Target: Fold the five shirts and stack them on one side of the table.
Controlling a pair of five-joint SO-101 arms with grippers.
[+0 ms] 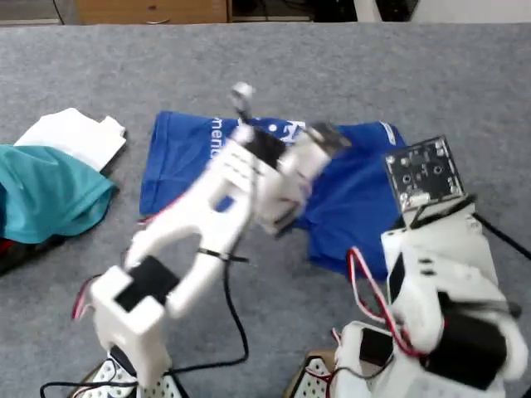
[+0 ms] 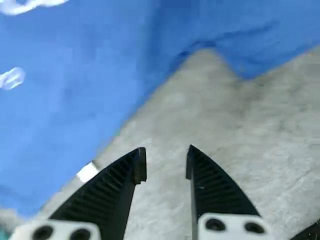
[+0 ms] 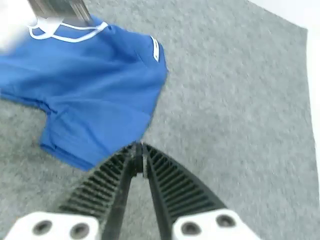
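Grey fabric tabletop (image 1: 373, 75) under blue shirt (image 1: 357, 191), wooden furniture (image 1: 149, 10) behind.

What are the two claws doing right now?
Left gripper: open, empty, near the blue shirt.
Right gripper: shut, empty.

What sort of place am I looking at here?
Likely a robotics lab bench: white robot arms with exposed wiring and a bare circuit board, set over a blue shirt on a grey felt table.
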